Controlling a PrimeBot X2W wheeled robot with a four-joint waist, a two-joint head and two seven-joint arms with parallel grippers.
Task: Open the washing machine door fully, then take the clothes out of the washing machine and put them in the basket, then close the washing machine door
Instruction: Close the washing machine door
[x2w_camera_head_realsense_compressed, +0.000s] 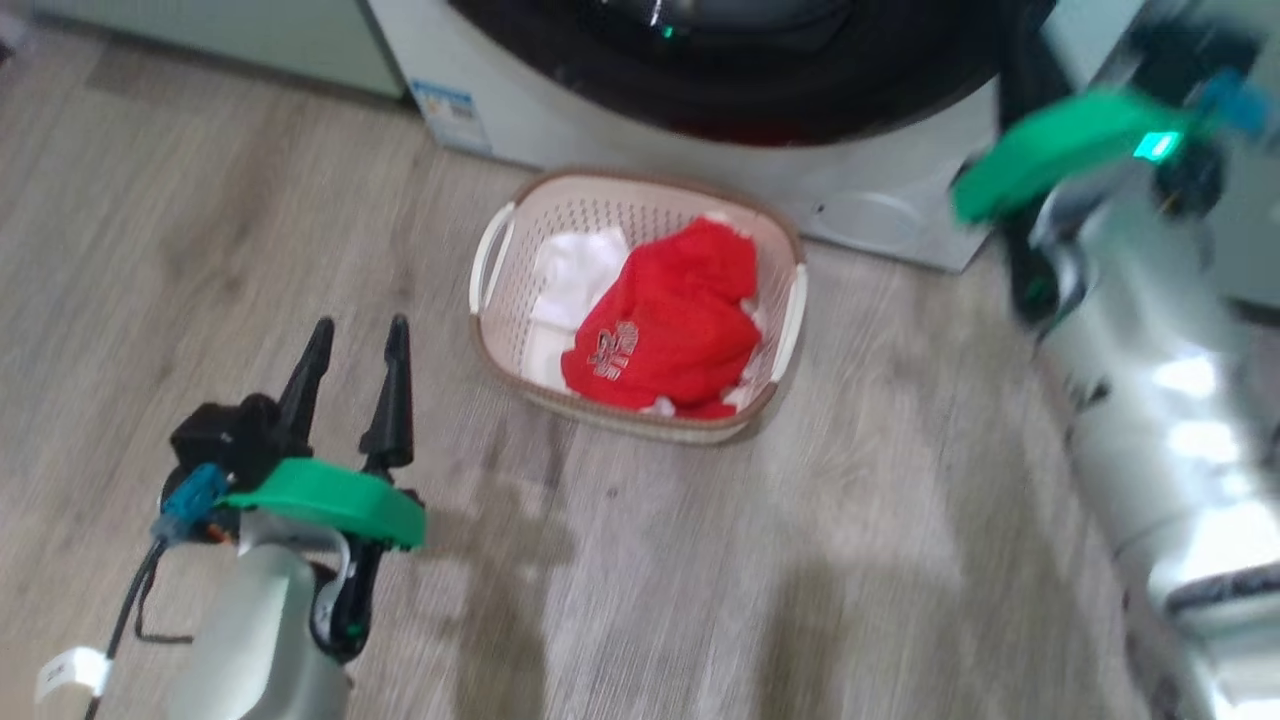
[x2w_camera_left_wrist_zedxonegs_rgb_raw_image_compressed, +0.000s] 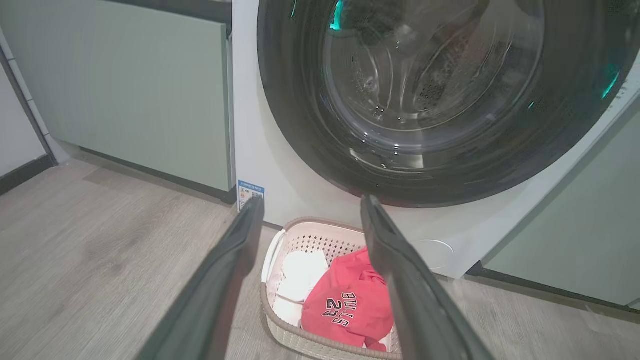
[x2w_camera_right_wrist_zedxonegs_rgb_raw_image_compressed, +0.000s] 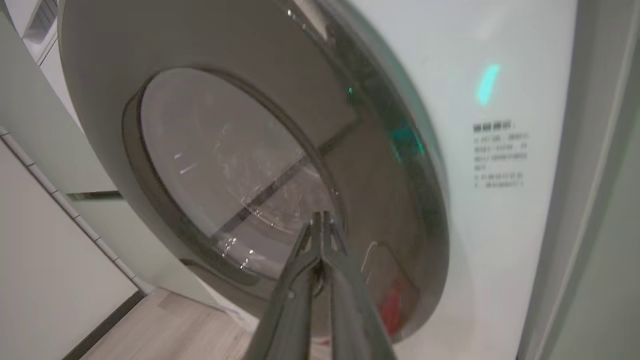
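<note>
The basket (x2w_camera_head_realsense_compressed: 495, 330) stands on the floor before the washing machine (x2w_camera_head_realsense_compressed: 930, 170), holding the red jersey (x2w_camera_head_realsense_compressed: 670, 320) and the white garment (x2w_camera_head_realsense_compressed: 575, 270). The washing machine door (x2w_camera_left_wrist_zedxonegs_rgb_raw_image_compressed: 310, 145) lies flat against the washer's front, its black rim and clear window facing me. My left gripper (x2w_camera_head_realsense_compressed: 358, 345) hovers open and empty to the left of the basket; its fingers (x2w_camera_left_wrist_zedxonegs_rgb_raw_image_compressed: 235, 260) frame the basket (x2w_camera_left_wrist_zedxonegs_rgb_raw_image_compressed: 320, 237) and jersey (x2w_camera_left_wrist_zedxonegs_rgb_raw_image_compressed: 350, 305). My right gripper (x2w_camera_right_wrist_zedxonegs_rgb_raw_image_compressed: 320, 218) is shut on nothing, its tips close to the door (x2w_camera_right_wrist_zedxonegs_rgb_raw_image_compressed: 380, 165) by the window's edge; contact is unclear.
Pale green cabinets (x2w_camera_left_wrist_zedxonegs_rgb_raw_image_compressed: 150, 90) flank the washer on the left, and another green panel (x2w_camera_left_wrist_zedxonegs_rgb_raw_image_compressed: 575, 240) is on the right. A small round white flap (x2w_camera_left_wrist_zedxonegs_rgb_raw_image_compressed: 432, 252) and a blue label (x2w_camera_left_wrist_zedxonegs_rgb_raw_image_compressed: 250, 192) sit low on the washer. My right forearm (x2w_camera_head_realsense_compressed: 1150, 400) rises at the right.
</note>
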